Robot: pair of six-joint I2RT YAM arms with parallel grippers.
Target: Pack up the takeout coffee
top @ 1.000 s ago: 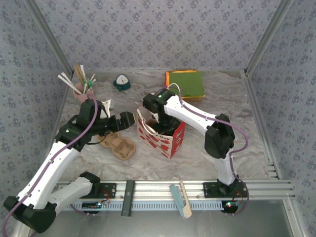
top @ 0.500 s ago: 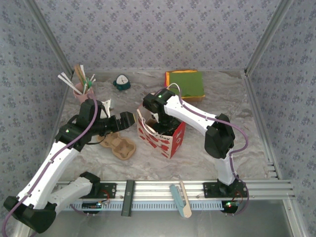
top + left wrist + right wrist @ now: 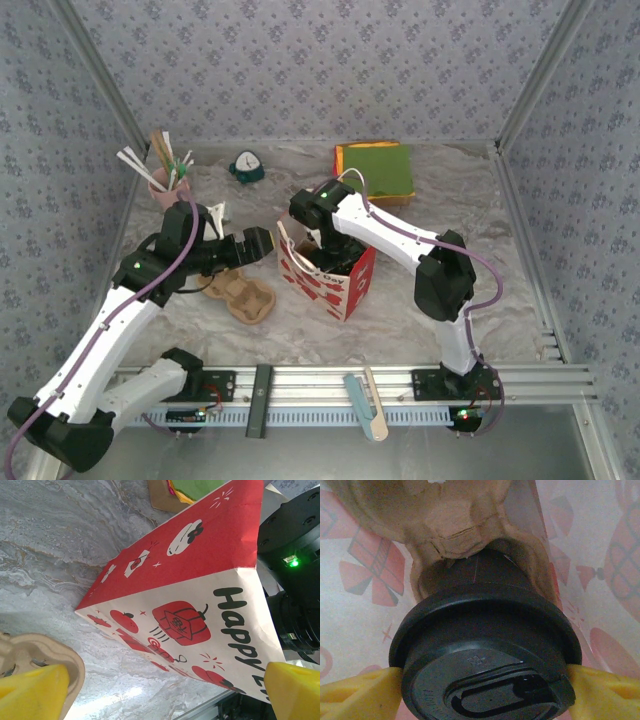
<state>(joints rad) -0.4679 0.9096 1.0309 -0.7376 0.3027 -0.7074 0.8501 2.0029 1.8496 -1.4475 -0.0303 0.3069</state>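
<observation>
Marbled table (image 3: pixel 490 250): right tool (image 3: pixel 482 682) clamps lidded cup (image 3: pixel 485 625) inside red bag (image 3: pixel 200 565).

Table (image 3: pixel 500 250) with a marbled grey-white cover, seen from above. Back left corner: a pink cup (image 3: pixel 163 186) holding straws and sticks, upright. Back centre: a small teal object (image 3: pixel 246 167), kind unclear. Back right of centre: a flat stack of green, yellow and orange sheets (image 3: pixel 375 170). Centre: a red-and-white printed paper bag (image 3: pixel 330 285), standing open. Just left of the bag, apart from it: a brown cardboard cup carrier (image 3: pixel 243 297), lying flat. Near edge: a metal rail (image 3: pixel 300 382) bearing two flat sticks (image 3: pixel 367 402), one pale blue, one wooden.
</observation>
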